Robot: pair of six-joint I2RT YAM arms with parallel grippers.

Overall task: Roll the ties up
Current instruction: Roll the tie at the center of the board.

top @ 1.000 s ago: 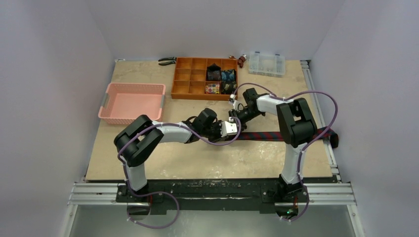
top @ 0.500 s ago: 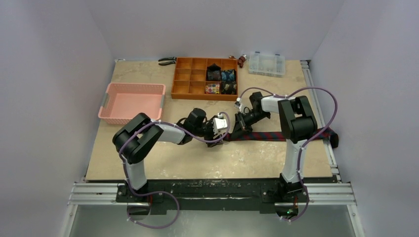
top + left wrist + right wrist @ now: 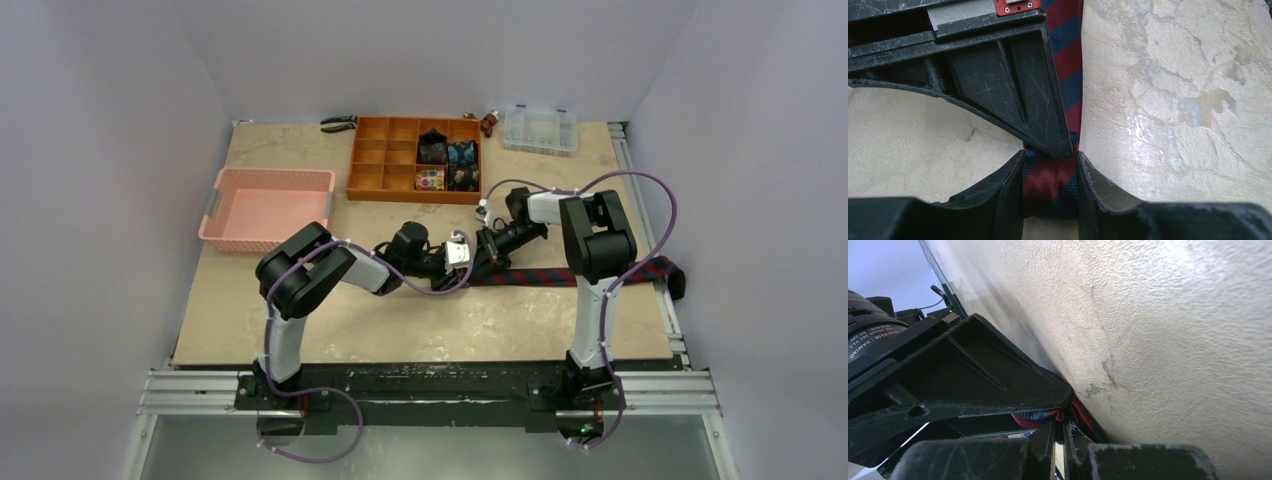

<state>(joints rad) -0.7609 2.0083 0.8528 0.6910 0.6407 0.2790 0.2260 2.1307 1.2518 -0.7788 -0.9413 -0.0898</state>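
Left pincer (image 3: 1050, 167) tight around the end of the striped tie (image 3: 1066, 70)

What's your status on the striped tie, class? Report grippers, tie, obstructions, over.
Left gripper shut on rolled end of striped tie. Right gripper shut, tips at the same roll. Rest of tie flat on table, unrolled. Grippers crowd each other.

You have the unrolled tie (image 3: 560, 275) lying on the table (image 3: 400, 320) right of centre and running out to its right edge. The left gripper (image 3: 1050, 167) and right gripper (image 3: 1058, 426) meet at the tie's left end. Behind them, at the far middle, sits the compartment tray (image 3: 410, 197) with rolled ties (image 3: 445, 165) in its right-hand cells. The pliers (image 3: 338, 124) lie by its far left corner, the lidded box (image 3: 540, 128) is to its right, and the basket (image 3: 265, 175) is to its left, a little nearer you.
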